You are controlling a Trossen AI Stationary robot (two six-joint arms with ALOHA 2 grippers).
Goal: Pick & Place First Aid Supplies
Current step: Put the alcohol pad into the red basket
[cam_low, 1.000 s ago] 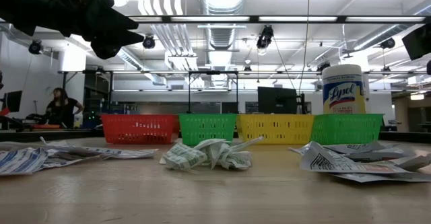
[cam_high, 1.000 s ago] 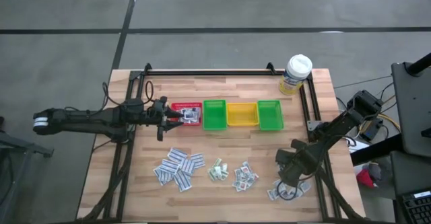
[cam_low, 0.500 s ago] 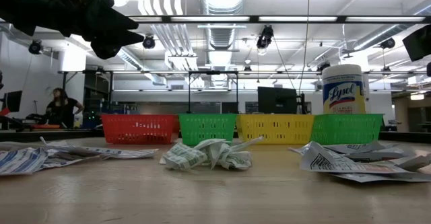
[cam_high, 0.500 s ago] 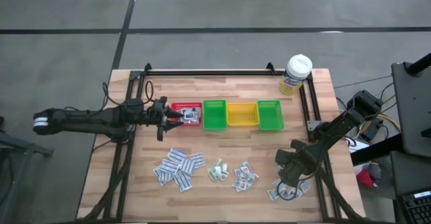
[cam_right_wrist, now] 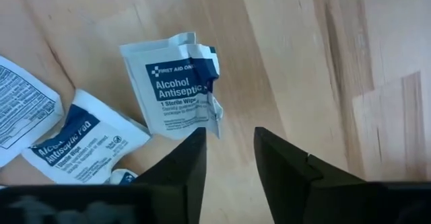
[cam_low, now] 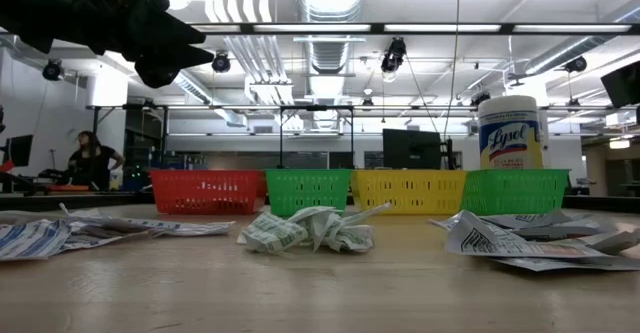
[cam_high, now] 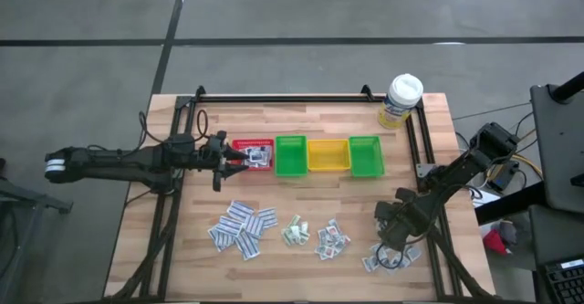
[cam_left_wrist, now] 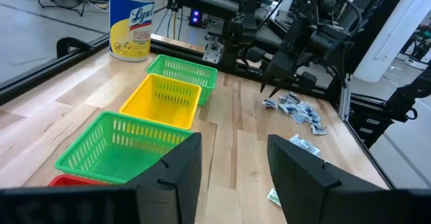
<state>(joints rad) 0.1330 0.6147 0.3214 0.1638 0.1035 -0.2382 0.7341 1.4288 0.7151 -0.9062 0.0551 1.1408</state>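
Partly opened since a second ago, right gripper (cam_right_wrist: 229,160) hangs parted, empty, just over a crinkled alcohol antiseptic packet (cam_right_wrist: 178,86); left gripper (cam_left_wrist: 232,173) hovers open beside the red bin (cam_high: 255,154).

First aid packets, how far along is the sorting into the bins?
Done: some packets already lie in the red bin. In hand: nothing; the left gripper hangs open over that bin, and the right gripper is open just above an alcohol wipe packet at the table's near right. Left: four packet piles on the table; the green and yellow bins look empty.
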